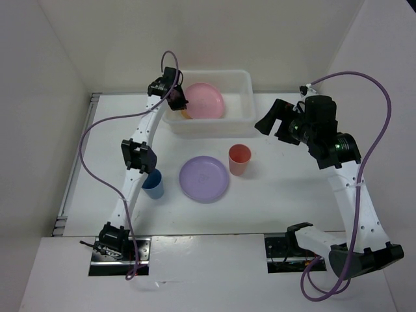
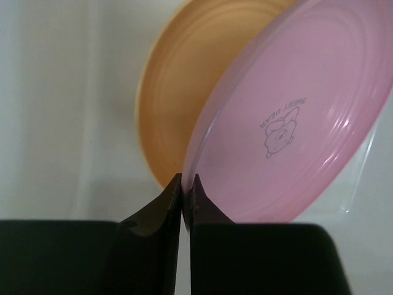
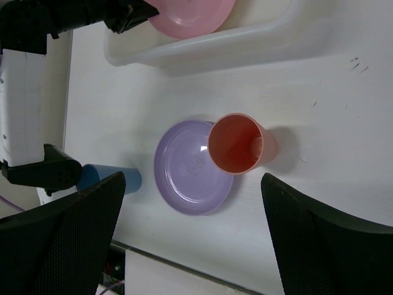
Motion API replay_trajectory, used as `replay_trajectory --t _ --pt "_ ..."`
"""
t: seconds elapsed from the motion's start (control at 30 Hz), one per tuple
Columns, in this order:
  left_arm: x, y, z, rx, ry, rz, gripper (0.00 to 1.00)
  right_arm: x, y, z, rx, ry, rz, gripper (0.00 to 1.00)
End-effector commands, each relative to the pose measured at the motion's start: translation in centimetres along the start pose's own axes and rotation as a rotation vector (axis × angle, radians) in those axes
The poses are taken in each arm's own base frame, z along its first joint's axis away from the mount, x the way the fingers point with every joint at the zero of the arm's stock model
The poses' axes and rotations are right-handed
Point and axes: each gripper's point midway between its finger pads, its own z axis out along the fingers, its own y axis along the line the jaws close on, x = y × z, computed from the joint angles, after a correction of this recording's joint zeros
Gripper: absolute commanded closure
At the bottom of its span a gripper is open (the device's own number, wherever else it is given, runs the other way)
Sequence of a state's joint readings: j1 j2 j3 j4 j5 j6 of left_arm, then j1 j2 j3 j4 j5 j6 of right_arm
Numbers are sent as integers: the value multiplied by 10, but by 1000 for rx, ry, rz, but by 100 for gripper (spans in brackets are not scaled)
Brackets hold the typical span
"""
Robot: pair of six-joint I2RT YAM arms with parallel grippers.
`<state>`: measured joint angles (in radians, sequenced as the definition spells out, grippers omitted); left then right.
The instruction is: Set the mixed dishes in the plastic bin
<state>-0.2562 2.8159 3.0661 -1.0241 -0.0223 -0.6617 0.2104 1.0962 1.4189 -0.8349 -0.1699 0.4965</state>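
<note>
One outstretched arm (image 1: 140,153), left tool (image 2: 185,178) clamped on pink plate (image 2: 295,123).

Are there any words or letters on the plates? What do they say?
"SWEET BEAR", as best it reads: tiny upside-down print on the pink plate.
Purple plate: a faint mark in the middle, too blurred to read.
Nothing else readable shows.

pink plate (image 1: 205,101), purple plate (image 1: 204,179), blue cup (image 1: 154,184)

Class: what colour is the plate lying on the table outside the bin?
Light purple plate; shows best in the right wrist view.
</note>
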Motion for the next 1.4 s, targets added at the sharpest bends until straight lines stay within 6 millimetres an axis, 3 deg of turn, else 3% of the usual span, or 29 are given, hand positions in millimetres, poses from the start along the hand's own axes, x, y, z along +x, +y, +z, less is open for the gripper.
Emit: replay_trajectory --t 0.0,0.13,0.23,0.4,0.5,0.57,0.6,0.63,0.7,0.73,0.77,0.8,0.87,0.9,0.93,0.97,1.0,1.07,1.1,1.17,1.23,1.27,1.37 --pt "-13 -4 -4 20 -48 -15 90 -9 4 -3 -28 -46 -19 5" --pt "-9 -4 0 24 -35 -15 83 -6 2 -1 -23 -38 -17 5" --pt "-15 0 1 23 -46 -31 64 -8 -3 1 -9 -47 -13 5" --pt "-47 -18 -39 108 -110 -50 55 1 -9 5 0 -31 -10 5" --pt "-69 -38 -78 174 -166 -52 52 11 -12 6 -5 -16 1 5" --pt "-83 -54 -115 236 -203 -53 49 25 -19 10 0 11 6 5" --pt "-95 -65 -143 277 -245 -47 49 28 -17 8 -16 8 16 5" --pt "-99 -71 -157 300 -257 -53 49 43 -25 13 -6 45 35 5" --pt "-107 -82 -190 348 -290 -44 48 55 -22 11 -45 61 51 5" --pt "-116 -91 -226 395 -328 -43 48 70 -29 18 -42 88 76 5" --pt "-118 -93 -244 407 -345 -41 48 78 -30 19 -54 100 90 6" --pt "-119 -105 -282 453 -376 -26 48 84 -27 16 -85 106 104 6" --pt "-115 -105 -316 468 -391 0 48 101 -31 19 -90 128 161 8" --pt "-112 -110 -352 499 -420 10 48 111 -32 17 -98 130 174 8" --pt "-109 -108 -369 503 -434 25 47 115 -34 15 -96 132 196 8" --pt "-100 -108 -382 503 -422 38 47 117 -28 14 -121 130 222 9" --pt "-97 -106 -415 522 -460 55 47 121 -28 14 -132 133 237 9" --pt "-80 -107 -456 550 -473 81 47 141 -27 17 -148 176 269 11" --pt "-78 -102 -466 541 -486 89 47 157 -34 24 -133 210 287 11" --pt "-63 -96 -491 541 -488 102 47 171 -31 31 -156 232 306 12" --pt "-49 -97 -499 546 -463 112 47 195 -40 40 -141 272 330 14" --pt "-41 -99 -512 560 -466 136 47 207 -40 44 -160 293 359 14" --pt "-31 -101 -521 567 -455 145 47 229 -29 47 -204 335 394 15"
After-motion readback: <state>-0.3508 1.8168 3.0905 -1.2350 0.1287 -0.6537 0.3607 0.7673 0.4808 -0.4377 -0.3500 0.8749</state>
